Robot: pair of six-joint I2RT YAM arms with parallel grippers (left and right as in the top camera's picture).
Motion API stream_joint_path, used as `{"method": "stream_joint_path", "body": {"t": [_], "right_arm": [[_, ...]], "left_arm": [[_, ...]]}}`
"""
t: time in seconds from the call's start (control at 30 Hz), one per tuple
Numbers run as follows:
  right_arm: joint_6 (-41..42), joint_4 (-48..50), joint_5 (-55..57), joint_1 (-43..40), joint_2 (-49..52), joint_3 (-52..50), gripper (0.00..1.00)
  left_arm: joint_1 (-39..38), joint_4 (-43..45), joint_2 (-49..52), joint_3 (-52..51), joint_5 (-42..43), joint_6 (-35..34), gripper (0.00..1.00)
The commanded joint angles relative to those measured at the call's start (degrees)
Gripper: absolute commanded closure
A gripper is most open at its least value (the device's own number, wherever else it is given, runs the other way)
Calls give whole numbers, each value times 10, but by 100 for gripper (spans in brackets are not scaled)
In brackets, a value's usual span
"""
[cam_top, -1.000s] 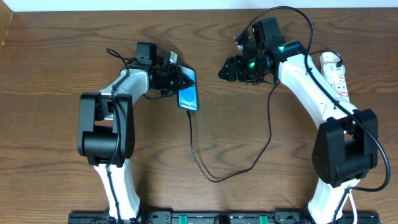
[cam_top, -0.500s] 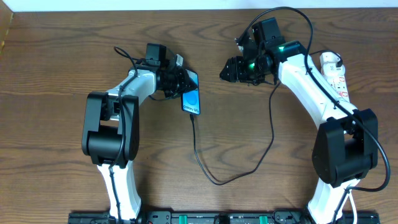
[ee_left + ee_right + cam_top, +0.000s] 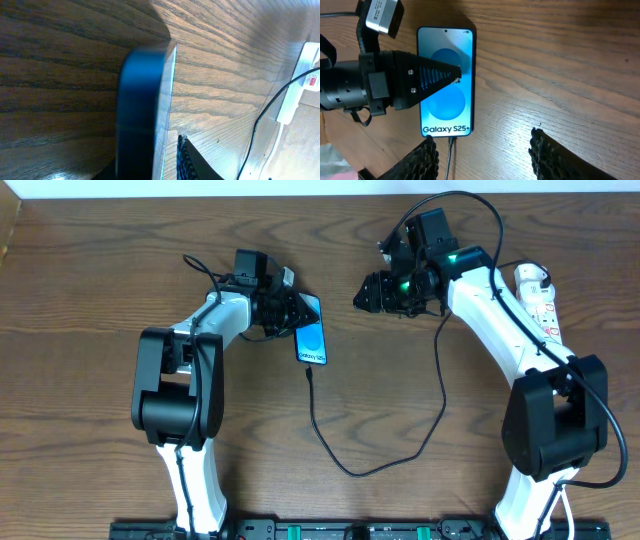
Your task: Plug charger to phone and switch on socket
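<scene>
Overhead, the phone (image 3: 312, 340) lies screen-up near the table's (image 3: 80, 380) far edge. The charger's plug lies just off its near end, the left gripper (image 3: 290, 315) is at its far corner, and the socket (image 3: 538, 298) lies by the right edge. Only the left wrist view shows the phone's edge between the jaws; whether they pinch it, I cannot tell. The right wrist view shows the right gripper (image 3: 482, 150) with fingers apart and empty.

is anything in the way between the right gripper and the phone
No, only bare table lies between the right gripper and the phone; the left gripper reaches over its screen.
</scene>
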Motion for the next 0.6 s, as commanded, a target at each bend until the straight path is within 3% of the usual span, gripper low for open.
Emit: {"method": "stream_joint_path", "body": {"t": [0.0,0.13,0.2,0.23,0.57], "right_arm": [[-16,-3,2,2,-2,7,42],[-16,-5,5,2,-1,7,42],[-15,-5,7,2,-2,7,42],[-15,-7,7,2,-1,7,42],[-36,-33,26,67,-1,7,42]], "left_arm": [[-1,-2,2,2,5,7,76],[-1,-6,2,2,5,8,76],[0,-7,2,2,5,7,81],[2,-9,2,2,5,7,93],[75,-12,0,26,114,-8,93]]}}
